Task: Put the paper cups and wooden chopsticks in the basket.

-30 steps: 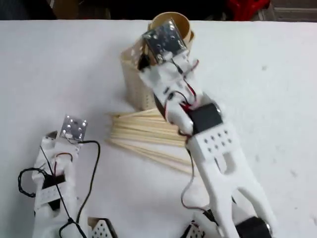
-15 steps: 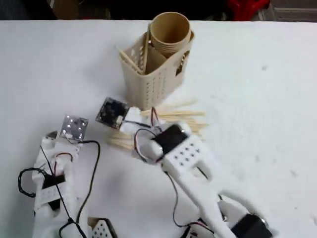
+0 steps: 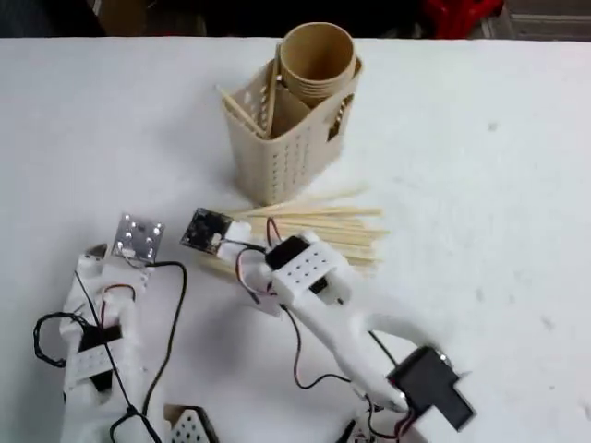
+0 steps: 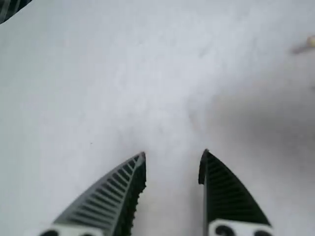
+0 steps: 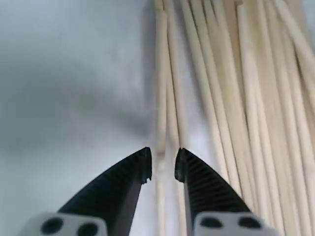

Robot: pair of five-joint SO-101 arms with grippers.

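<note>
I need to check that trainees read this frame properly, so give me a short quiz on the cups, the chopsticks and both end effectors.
1. True or false: the paper cups lie outside the basket.
2. The right end effector is over: A the cups; B one end of the loose chopsticks; C the basket's rim.
3. Fill in: the left end effector is ____ (open or shut) above bare table.
Key: 1 false, they stand stacked inside it; 2 B; 3 open.
</note>
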